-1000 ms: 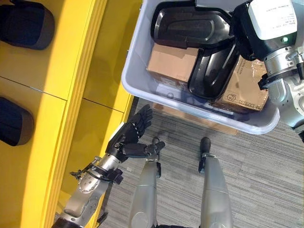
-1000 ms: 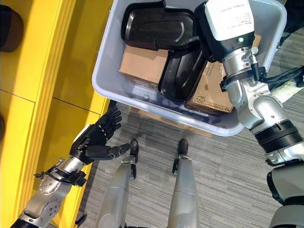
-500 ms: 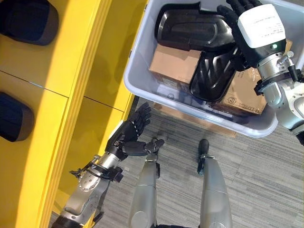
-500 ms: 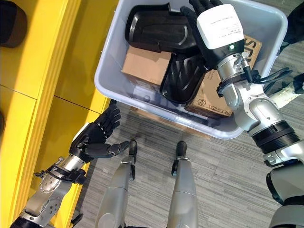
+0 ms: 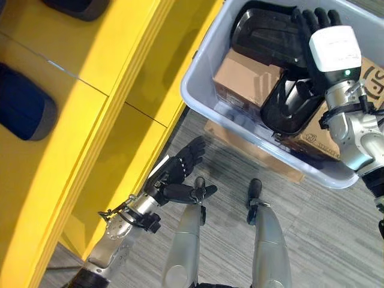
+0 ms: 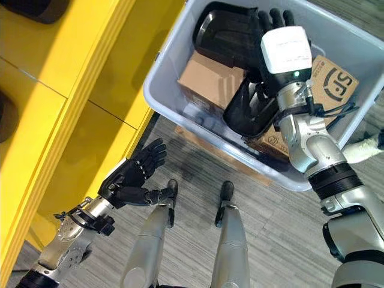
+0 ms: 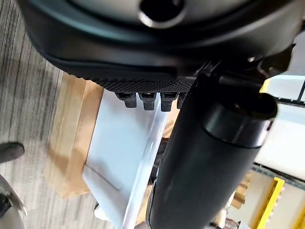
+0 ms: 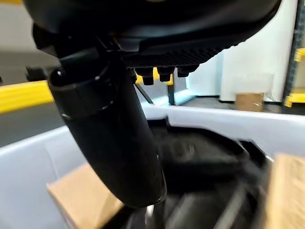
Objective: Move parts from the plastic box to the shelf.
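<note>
Black moulded parts: two lie in the plastic box (image 5: pixel 207 102), an upper part (image 5: pixel 264 36) at the far end and a tilted part (image 6: pixel 255 111) leaning between two cardboard cartons (image 6: pixel 207 78). Right hand (image 6: pixel 273 27) is over the upper part, fingers straight and spread, holding nothing. Left hand (image 6: pixel 129 177) idles low by the yellow shelf (image 5: pixel 90 108), fingers relaxed, empty.

Risks, judged:
- the two parts overlap; lifting one may drag or tip the other
- smooth shell, no obvious grip edge; likely to slip from straight fingers
- box wall near the wrist; could snag on the way out
</note>
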`<state>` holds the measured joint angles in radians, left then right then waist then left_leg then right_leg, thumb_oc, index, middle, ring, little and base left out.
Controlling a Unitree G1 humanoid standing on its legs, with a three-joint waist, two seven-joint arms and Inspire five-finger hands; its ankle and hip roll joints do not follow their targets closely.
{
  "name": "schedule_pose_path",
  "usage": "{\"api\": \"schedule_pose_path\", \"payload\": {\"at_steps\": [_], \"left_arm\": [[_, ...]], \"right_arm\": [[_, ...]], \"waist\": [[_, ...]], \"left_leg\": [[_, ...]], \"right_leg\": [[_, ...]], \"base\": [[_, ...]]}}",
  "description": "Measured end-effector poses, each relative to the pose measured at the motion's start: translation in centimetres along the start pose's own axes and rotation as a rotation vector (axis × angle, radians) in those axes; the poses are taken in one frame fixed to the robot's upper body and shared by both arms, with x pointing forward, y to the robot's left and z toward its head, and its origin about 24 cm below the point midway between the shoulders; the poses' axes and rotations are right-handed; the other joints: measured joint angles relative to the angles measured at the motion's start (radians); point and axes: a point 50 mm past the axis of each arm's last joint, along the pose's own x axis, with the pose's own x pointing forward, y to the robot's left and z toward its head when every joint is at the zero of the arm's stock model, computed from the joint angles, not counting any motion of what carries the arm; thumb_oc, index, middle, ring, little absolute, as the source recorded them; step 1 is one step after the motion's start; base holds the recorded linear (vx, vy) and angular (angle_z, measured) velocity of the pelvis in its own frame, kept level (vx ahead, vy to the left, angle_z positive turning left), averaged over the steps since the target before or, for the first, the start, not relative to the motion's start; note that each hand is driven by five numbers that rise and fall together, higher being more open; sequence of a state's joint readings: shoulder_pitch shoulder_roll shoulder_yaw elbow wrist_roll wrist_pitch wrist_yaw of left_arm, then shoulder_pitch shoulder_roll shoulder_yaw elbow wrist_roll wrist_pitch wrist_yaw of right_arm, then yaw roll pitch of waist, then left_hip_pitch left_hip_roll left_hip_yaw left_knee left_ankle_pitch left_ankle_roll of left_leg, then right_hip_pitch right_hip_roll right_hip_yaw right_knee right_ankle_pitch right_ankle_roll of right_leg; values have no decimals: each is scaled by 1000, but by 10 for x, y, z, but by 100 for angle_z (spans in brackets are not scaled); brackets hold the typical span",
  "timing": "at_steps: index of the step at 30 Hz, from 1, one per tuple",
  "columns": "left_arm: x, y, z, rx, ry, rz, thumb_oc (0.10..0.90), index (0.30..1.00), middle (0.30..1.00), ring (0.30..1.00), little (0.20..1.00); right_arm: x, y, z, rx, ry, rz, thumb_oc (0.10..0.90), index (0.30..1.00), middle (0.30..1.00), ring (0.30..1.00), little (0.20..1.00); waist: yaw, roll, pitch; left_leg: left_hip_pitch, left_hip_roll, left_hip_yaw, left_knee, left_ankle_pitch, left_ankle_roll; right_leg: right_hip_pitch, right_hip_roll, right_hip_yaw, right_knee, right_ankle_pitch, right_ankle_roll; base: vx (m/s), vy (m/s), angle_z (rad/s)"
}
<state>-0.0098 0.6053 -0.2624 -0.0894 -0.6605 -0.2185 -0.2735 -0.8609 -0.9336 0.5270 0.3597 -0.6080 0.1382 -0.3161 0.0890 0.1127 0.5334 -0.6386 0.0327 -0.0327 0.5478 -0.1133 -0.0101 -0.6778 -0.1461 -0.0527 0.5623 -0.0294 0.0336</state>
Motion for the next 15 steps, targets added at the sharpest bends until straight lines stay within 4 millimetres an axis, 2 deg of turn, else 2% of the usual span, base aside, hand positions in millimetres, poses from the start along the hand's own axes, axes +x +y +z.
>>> {"api": "schedule_pose_path", "payload": {"at_steps": [3, 5, 6, 7, 8, 9, 11, 12, 15], "left_arm": [[0, 7, 6, 20, -23, 28, 900, 1000, 1000, 1000, 1000], [4, 7, 11, 36, -51, 27, 900, 1000, 1000, 1000, 1000], [10, 11, 16, 50, -74, 62, 900, 1000, 1000, 1000, 1000], [13, 13, 18, 60, -76, 82, 900, 1000, 1000, 1000, 1000], [16, 17, 17, 78, -61, 98, 900, 1000, 1000, 1000, 1000], [18, 21, 18, 99, -49, 108, 900, 1000, 1000, 1000, 1000], [17, 26, 21, 125, -44, 133, 900, 1000, 1000, 1000, 1000], [13, 26, 18, 122, -35, 141, 900, 1000, 1000, 1000, 1000], [1, 17, 5, 73, 0, 134, 900, 1000, 1000, 1000, 1000]], "right_arm": [[-9, 14, 1, 14, 12, 30, 900, 1000, 1000, 1000, 1000], [-6, 9, 2, 15, 8, -1, 900, 1000, 1000, 1000, 1000], [8, -3, 7, 15, -24, -57, 900, 1000, 1000, 1000, 1000], [16, -13, 10, 18, -43, -94, 900, 1000, 1000, 1000, 1000], [23, -17, 13, 25, -46, -119, 900, 1000, 1000, 1000, 1000], [27, -17, 14, 26, -39, -119, 900, 1000, 1000, 1000, 1000], [27, -13, 12, 39, -15, -103, 900, 1000, 1000, 1000, 1000], [28, -14, 13, 43, -17, -107, 900, 1000, 1000, 1000, 1000], [24, -6, 24, 46, -52, -71, 900, 1000, 1000, 1000, 1000]], "waist": [[-11, 1, -1], [-7, 1, -1], [9, -4, -2], [13, -5, -2], [12, -5, -1], [5, -8, 0], [-7, -42, 0], [-7, -58, 2], [-10, -58, 2]], "left_leg": [[-6, 0, 2, 103, -56, -3], [-26, 4, 2, 108, -50, 5], [-50, 24, 27, 45, -12, -10], [-59, 19, 20, 4, 7, 1], [-67, 19, 7, -31, 41, 15], [-71, 24, -10, -56, 61, 5], [-66, 22, -24, -109, 98, -10], [-57, 19, -26, -151, 127, -41], [-6, 57, -15, -230, 157, -64]], "right_leg": [[-22, -9, 29, 113, 10, -1], [-10, -26, 33, 40, 17, -9], [-5, -81, -25, -116, -1, 20], [8, -107, -34, -238, 27, 70], [26, -116, 1, -336, 54, 101], [55, -120, 31, -401, 73, 108], [131, -118, 6, -431, 95, 107], [122, -111, 12, -429, 202, 143], [111, -79, 15, -403, 192, 128]], "base": [[30, -98, -9], [41, -386, -9], [46, -472, -32], [24, -419, -33], [-17, -222, -7], [-6, -238, 28], [16, -140, 49], [27, -96, 21], [62, -83, -13]]}}
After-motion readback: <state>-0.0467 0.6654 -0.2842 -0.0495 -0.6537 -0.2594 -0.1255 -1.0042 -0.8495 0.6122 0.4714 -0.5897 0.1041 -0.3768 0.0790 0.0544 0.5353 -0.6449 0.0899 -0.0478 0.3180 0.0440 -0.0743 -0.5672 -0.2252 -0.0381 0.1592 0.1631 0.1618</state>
